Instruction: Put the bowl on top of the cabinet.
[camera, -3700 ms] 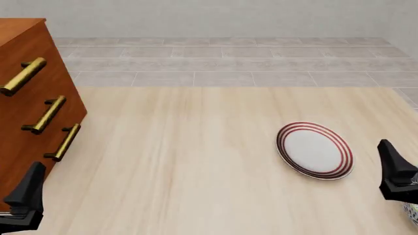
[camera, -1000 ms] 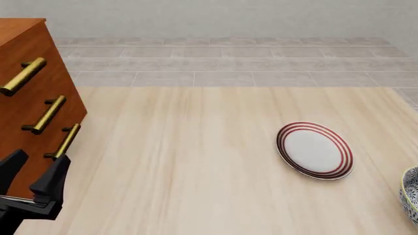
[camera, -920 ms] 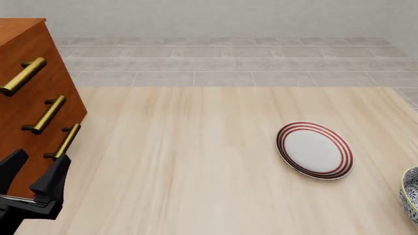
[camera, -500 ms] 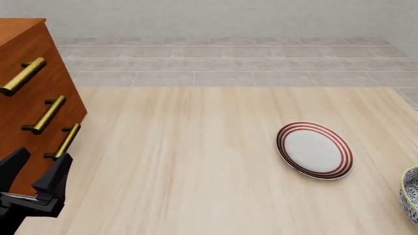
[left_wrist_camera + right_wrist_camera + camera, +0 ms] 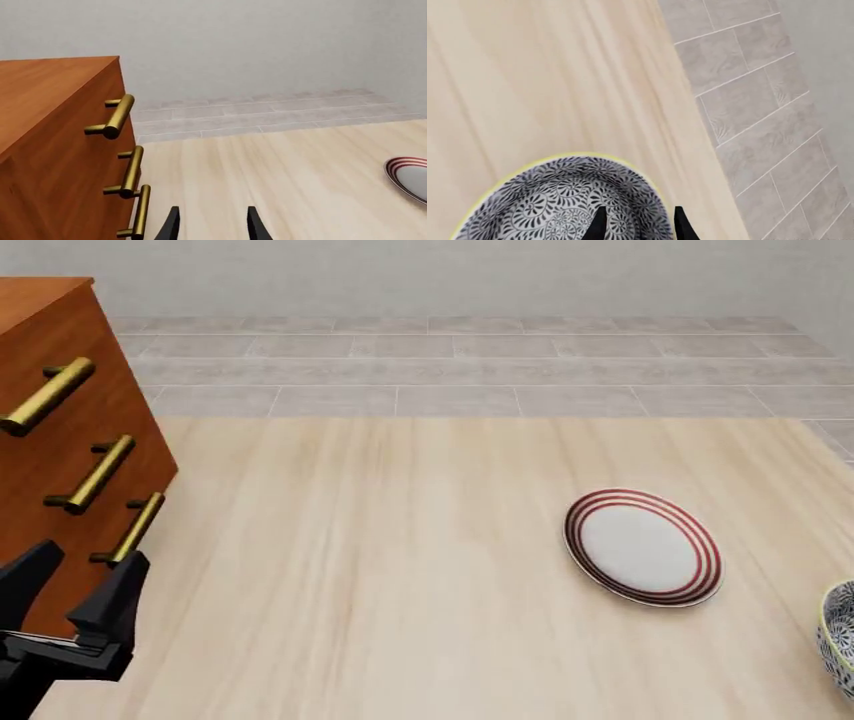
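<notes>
Left gripper sits low at the near left corner of the front view, its two dark fingers parted with nothing between them, just in front of the lower part of the cabinet. Its own camera shows the same fingertips apart over bare bench, with the cabinet's drawer face and three brass bar handles close alongside. The cabinet stands at the bench's left edge, tall and reddish-brown, and its flat top shows as a bare wooden surface in the left wrist view. Right gripper does not appear in the front view; its wrist camera shows two dark fingertips spread apart, one over the inside of the bowl and the other just outside the rim on the side toward the bench's edge, and whether they touch the bowl cannot be told. The bowl, patterned in dense dark blue-black flowers with a pale yellow rim, rests on the bench at its near right corner, cut off by the frame's right edge in the front view. The right wrist view shows it close to the bench's edge, beyond which lies the grey tiled floor. A white plate with red rings lies flat on the bench near the bowl, on its left and farther back, apart from it. Between the plate and the cabinet stretches a wide span of pale wood, and the bench's far edge meets the tiled floor well beyond the plate.
</notes>
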Action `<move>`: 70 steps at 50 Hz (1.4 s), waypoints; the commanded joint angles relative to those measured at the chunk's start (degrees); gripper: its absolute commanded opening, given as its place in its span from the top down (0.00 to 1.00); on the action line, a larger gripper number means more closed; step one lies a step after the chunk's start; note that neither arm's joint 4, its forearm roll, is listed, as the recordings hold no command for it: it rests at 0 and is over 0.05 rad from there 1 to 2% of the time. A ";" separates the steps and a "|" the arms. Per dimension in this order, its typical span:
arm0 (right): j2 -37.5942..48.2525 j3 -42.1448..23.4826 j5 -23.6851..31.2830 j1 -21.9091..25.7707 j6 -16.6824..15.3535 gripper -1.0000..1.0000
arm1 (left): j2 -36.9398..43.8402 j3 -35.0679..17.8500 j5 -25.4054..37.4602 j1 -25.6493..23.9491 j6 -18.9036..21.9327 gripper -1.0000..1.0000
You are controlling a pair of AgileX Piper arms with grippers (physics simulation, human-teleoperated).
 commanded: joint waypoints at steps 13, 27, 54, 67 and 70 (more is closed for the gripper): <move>5.61 -1.21 -2.53 -2.11 -2.22 0.00 | 0.85 0.00 -0.72 0.04 -0.07 0.00; 6.61 -0.18 -4.04 -1.82 -2.95 1.00 | 0.28 0.00 -0.16 0.17 0.05 0.00; -13.44 0.91 8.41 4.53 4.48 1.00 | -0.61 0.00 0.69 0.17 -0.11 0.00; -23.56 -0.30 14.84 6.75 6.61 1.00 | -1.48 0.00 1.51 0.43 -0.29 0.00; -25.68 -0.52 16.04 7.53 7.27 1.00 | -1.56 0.00 1.57 0.38 -0.36 0.00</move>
